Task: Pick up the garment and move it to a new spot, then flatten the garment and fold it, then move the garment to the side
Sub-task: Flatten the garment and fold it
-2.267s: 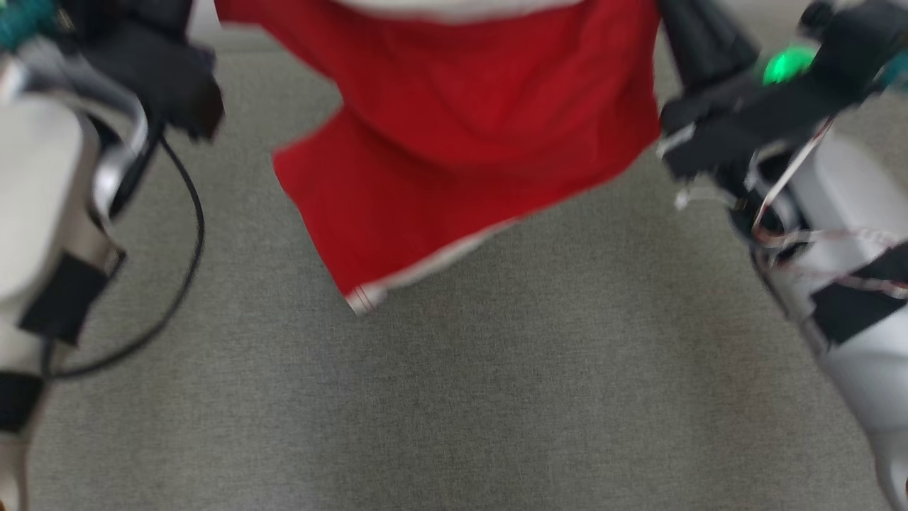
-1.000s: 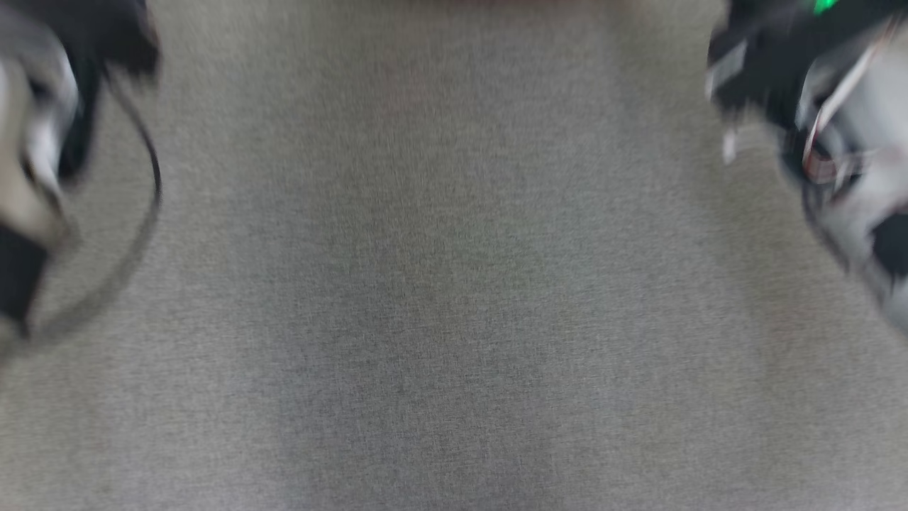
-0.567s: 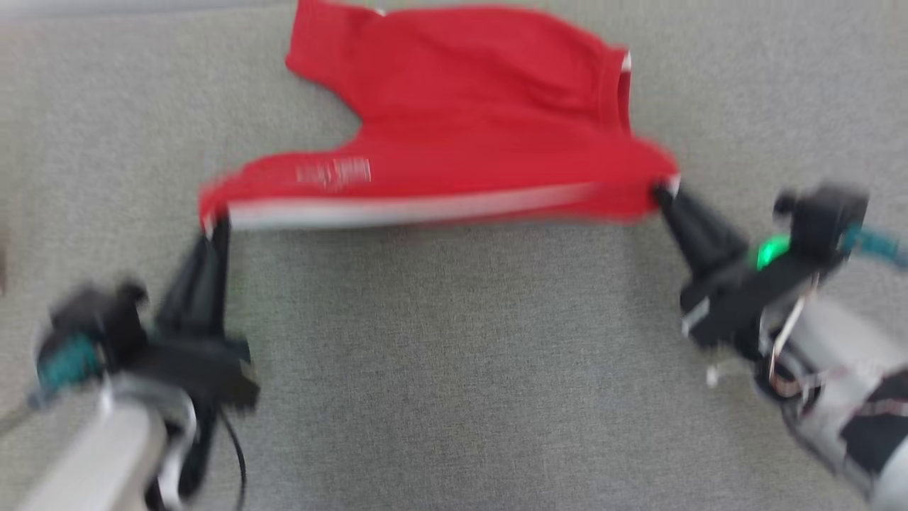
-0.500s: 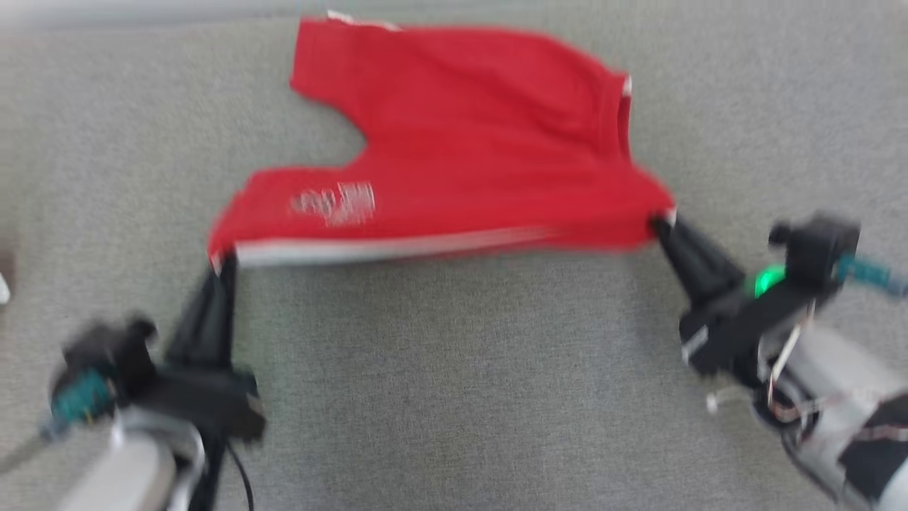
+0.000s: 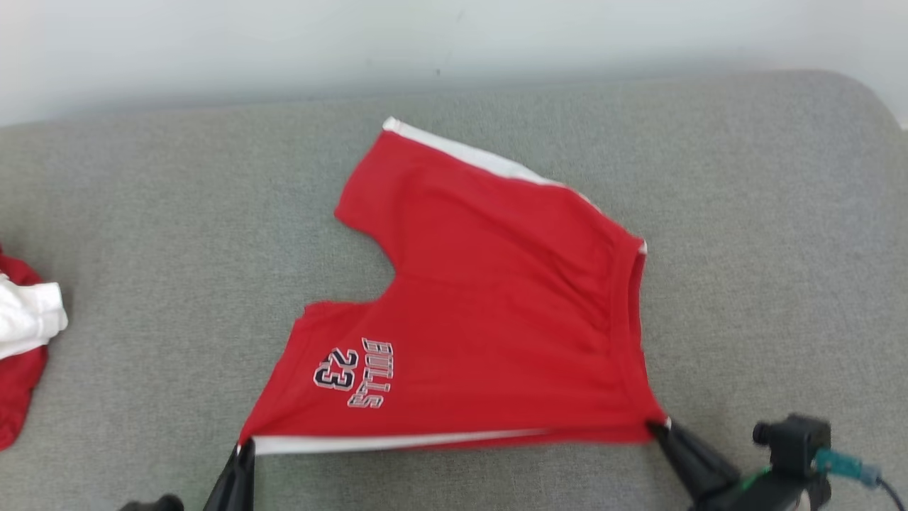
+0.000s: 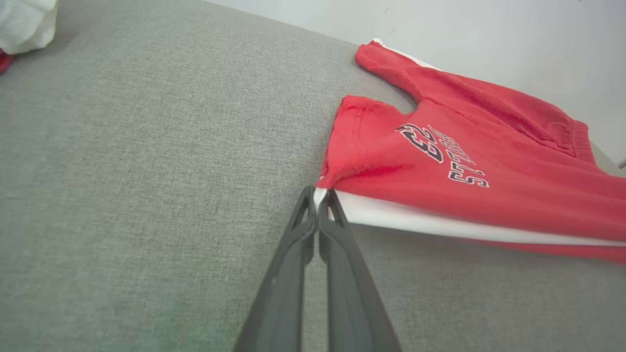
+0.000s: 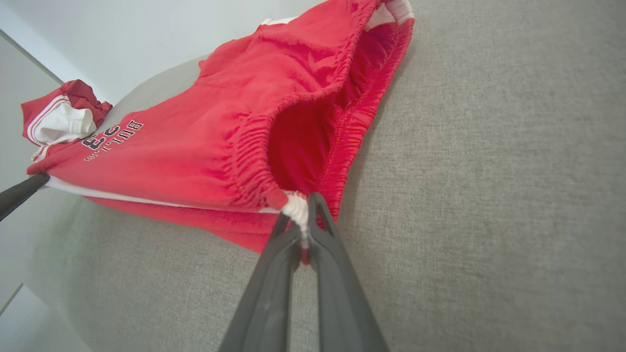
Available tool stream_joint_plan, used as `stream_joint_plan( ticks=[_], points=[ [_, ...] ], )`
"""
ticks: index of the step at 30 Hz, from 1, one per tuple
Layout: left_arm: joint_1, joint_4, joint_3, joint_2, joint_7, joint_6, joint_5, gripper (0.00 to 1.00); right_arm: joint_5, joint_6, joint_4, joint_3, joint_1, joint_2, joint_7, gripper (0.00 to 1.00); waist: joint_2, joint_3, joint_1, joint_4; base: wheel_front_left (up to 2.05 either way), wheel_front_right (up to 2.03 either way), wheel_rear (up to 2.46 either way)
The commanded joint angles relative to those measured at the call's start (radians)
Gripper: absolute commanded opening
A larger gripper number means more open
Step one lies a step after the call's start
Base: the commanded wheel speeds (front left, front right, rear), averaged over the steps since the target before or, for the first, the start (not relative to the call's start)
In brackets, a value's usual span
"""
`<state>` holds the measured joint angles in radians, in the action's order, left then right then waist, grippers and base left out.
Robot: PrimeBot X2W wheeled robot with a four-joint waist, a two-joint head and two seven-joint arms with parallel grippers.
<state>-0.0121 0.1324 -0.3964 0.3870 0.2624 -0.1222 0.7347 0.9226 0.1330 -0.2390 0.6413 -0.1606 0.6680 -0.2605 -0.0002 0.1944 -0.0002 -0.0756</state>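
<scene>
The garment [image 5: 489, 312] is a pair of red shorts with white side stripes and a "BULLS 23" print, spread across the grey cushion [image 5: 142, 234]. Its far leg lies flat, its near edge is lifted and stretched taut between both grippers. My left gripper [image 5: 243, 447] is shut on the near leg's hem corner [image 6: 320, 193]. At the waistband's near corner [image 7: 296, 208] my right gripper [image 5: 660, 426] is shut on the fabric. The waistband [image 7: 337, 112] gapes open in the right wrist view.
Another red and white garment [image 5: 21, 333] lies bunched at the cushion's left edge, also seen as a heap [image 7: 61, 117] in the right wrist view. A pale wall [image 5: 425, 35] runs behind the cushion. Bare grey cushion extends to the right.
The head camera has swung a lot between frames. Over the last half second the shorts came down and spread further over the cushion, still held at both near corners.
</scene>
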Motion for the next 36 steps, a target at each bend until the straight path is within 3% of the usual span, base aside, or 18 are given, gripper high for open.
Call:
stream_joint_plan(
  ticks=[1,11,16,22,27,36],
  points=[
    [0.028,0.006,0.023,0.004,0.003,0.001,-0.008,0.00,0.000,-0.004,0.003,-0.021,0.043,-0.004,0.003,0.00,0.0002,-0.032,0.0002,0.012,0.00,0.00,0.00],
    [0.037,0.010,0.023,-0.006,0.002,0.032,-0.044,0.00,-0.057,-0.004,0.116,-0.082,0.179,-0.069,0.074,0.00,0.0002,-0.067,0.0002,0.010,0.00,0.00,0.00],
    [-0.038,-0.004,0.011,0.033,-0.031,0.049,-0.074,0.00,-0.071,-0.004,0.179,-0.094,0.164,-0.102,0.086,0.00,0.0002,-0.062,0.0002,-0.015,0.00,0.00,0.00],
    [-0.209,-0.024,-0.004,0.106,-0.125,0.087,-0.120,0.00,-0.061,-0.004,0.197,-0.104,0.090,-0.144,0.085,0.00,0.0002,-0.023,0.0002,-0.071,0.00,0.00,0.00],
    [-0.403,0.019,-0.028,0.155,-0.226,0.147,-0.156,0.00,-0.050,-0.004,0.159,-0.093,-0.008,-0.191,0.065,0.00,0.0002,0.041,0.0002,-0.127,0.00,0.00,0.00],
    [-0.732,0.193,-0.081,0.184,-0.365,0.222,-0.201,0.00,-0.070,-0.004,0.034,-0.088,-0.212,-0.293,0.018,0.00,0.0002,0.159,0.0002,-0.221,0.00,0.00,0.00]
  ],
)
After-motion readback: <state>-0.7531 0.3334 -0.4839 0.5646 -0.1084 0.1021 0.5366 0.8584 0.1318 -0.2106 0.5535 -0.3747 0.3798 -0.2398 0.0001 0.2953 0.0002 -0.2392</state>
